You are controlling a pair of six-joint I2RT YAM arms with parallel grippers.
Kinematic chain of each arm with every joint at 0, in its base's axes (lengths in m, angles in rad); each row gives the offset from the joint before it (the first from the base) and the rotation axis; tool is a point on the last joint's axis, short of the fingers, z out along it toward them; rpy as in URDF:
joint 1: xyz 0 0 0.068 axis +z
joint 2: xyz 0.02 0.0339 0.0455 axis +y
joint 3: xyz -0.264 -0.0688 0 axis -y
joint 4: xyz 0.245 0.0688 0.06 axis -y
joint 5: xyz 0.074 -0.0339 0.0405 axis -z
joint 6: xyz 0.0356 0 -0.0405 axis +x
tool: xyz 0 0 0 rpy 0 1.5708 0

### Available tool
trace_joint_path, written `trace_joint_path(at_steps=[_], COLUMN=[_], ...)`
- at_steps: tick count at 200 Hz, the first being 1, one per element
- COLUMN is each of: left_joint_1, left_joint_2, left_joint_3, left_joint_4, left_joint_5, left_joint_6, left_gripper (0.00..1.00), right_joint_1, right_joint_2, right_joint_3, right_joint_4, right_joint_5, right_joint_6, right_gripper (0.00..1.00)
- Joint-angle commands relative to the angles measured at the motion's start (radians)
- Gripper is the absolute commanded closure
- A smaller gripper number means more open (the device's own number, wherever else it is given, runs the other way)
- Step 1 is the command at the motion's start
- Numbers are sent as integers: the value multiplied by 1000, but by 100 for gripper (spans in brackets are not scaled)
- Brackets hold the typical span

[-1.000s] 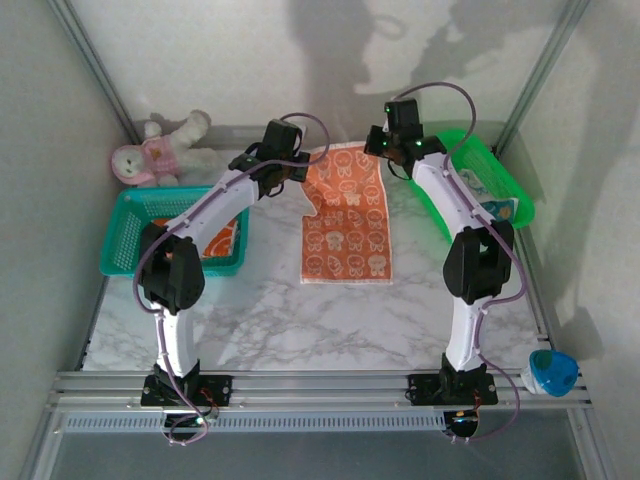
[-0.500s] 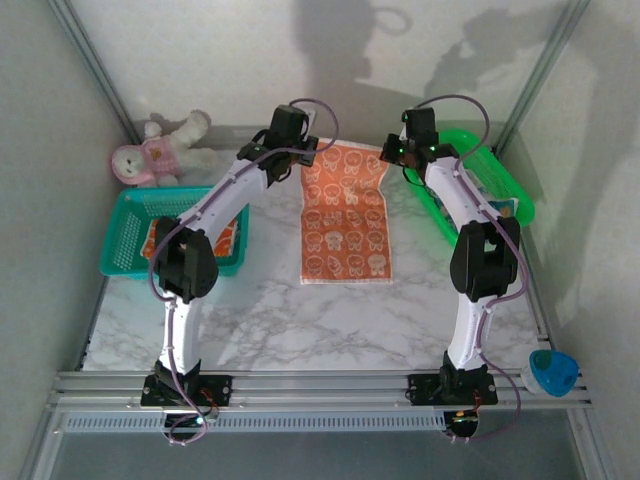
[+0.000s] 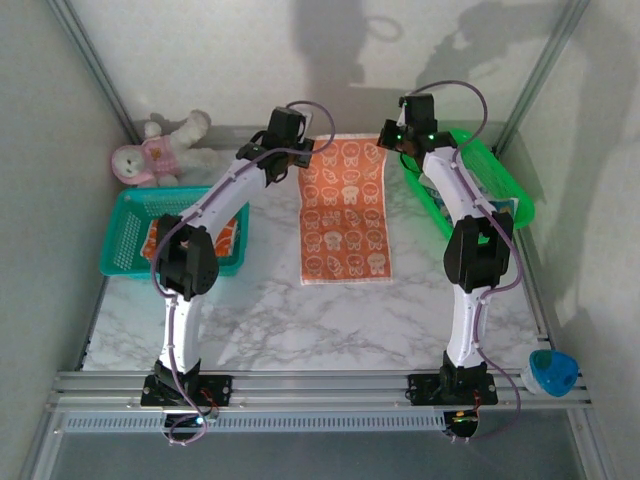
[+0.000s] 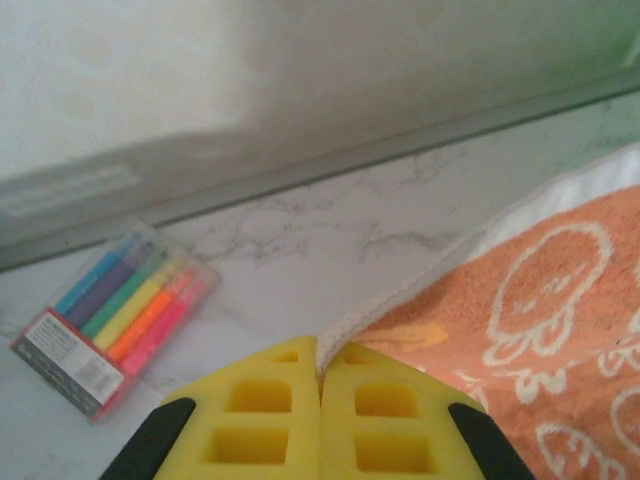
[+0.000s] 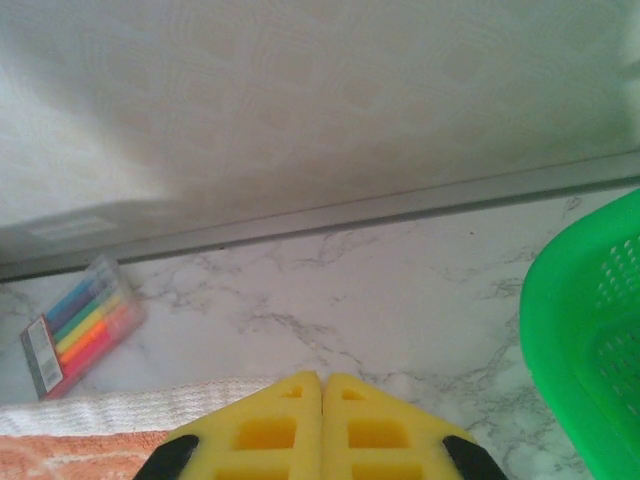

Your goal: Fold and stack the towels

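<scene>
Towel (image 3: pixel 346 215) farther back, in closed grippers (image 4: pixel 320 350) (image 5: pixel 322 382)

Both arms stretched far forward, tools closed.
The left arm (image 3: pixel 225 195) and the right arm (image 3: pixel 455 195) lean toward each other. The left tool (image 4: pixel 320 352) and the right tool (image 5: pixel 322 382) press their yellow pads together, each on a far corner of the orange towel (image 3: pixel 345 215).

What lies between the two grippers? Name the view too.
The orange towel, its far edge spanning from left gripper to right gripper, in the top external view.
</scene>
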Motion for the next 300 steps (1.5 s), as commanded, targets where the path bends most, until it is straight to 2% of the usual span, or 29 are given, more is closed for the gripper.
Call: trace_joint_path(at_steps=[1,71,195,243,300], left_joint_1=[-8,-24,-160,-188,-212], left_joint_2=[-33,-197,-431,-495,-511], left_joint_3=[-66,-310,-675,-818,-908], left_joint_4=[-3,74,136,190,235], left_joint_5=[24,30,-33,-37,-34], left_joint_6=[-31,-72,-191,-245,-283], left_gripper=[99,100,99,98,97], right_joint_1=[-5,-5,4,22,63], right_joint_2=[-64,-240,-523,-582,-594], right_joint_3=[-66,-343,-757,-902,-1004], right_joint_4=[6,85,134,171,197], right_joint_5=[-8,-26,-73,-71,-57], right_joint_6=[-15,17,59,56,54], right_gripper=[100,100,100,100,100])
